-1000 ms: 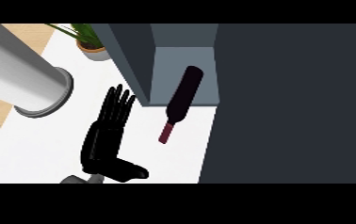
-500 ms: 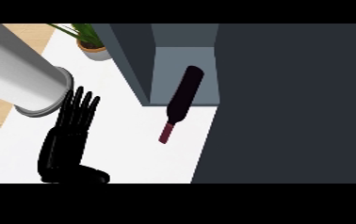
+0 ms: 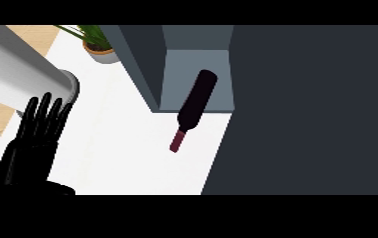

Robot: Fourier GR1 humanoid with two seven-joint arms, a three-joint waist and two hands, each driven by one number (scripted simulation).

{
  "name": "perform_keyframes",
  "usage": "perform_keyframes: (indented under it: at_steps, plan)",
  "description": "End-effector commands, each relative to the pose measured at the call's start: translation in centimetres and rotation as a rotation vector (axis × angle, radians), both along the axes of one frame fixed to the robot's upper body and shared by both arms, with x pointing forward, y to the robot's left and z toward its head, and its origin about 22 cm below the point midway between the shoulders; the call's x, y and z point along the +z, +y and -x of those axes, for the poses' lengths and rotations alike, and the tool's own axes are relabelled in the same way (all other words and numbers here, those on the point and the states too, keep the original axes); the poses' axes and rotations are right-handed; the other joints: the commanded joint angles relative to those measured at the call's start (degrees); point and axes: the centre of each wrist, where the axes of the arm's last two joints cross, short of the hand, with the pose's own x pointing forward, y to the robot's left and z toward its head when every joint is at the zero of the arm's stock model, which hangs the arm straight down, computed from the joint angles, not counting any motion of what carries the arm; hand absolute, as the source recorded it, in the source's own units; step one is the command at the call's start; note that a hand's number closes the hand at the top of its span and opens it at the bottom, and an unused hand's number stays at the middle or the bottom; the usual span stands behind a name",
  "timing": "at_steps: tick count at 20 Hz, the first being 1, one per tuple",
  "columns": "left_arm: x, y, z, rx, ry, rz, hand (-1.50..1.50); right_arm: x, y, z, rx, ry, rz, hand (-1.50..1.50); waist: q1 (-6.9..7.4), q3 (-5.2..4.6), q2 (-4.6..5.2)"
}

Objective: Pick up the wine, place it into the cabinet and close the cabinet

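Head view, looking steeply down: the wine bottle (image 3: 193, 108) lies on its side, its dark body resting on the floor of the open cabinet (image 3: 198, 69) and its reddish neck sticking out over the white counter (image 3: 125, 147) toward the robot. No hand touches it. The left hand (image 3: 37, 132) shows at the view's lower left, well apart from the bottle, fingers straight and slightly spread, holding nothing. The right hand is not visible. A large dark panel (image 3: 303, 112) fills the right side, probably the cabinet door swung open, though I cannot be sure. A potted plant (image 3: 98, 46) stands at the top left, beside a grey cylinder (image 3: 33, 84).

Judging by this, the bottle is only partly in; pushing it fully inside and closing the door remain.
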Motion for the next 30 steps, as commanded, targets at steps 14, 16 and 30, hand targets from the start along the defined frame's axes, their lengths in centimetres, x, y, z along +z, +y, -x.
perform_keyframes:
  at_steps: [14,16,30]
  plan:
    - [2.5,4.4,-1.1,-0.033,-0.008,-0.037,-1.50,3.9,3.7,-0.6,0.142,-0.047,-0.159,1.50,2.32,-0.24,0.35]
    - [1.7,5.0,-1.6,-0.008,-0.018,-0.025,-1.50,3.4,4.8,-1.2,0.168,-0.041,-0.154,1.50,1.90,-0.36,0.48]
    - [1.5,6.3,-0.7,-0.005,0.000,-0.032,-1.50,8.7,16.6,-10.0,0.104,-0.052,-0.122,1.50,1.68,0.01,0.18]
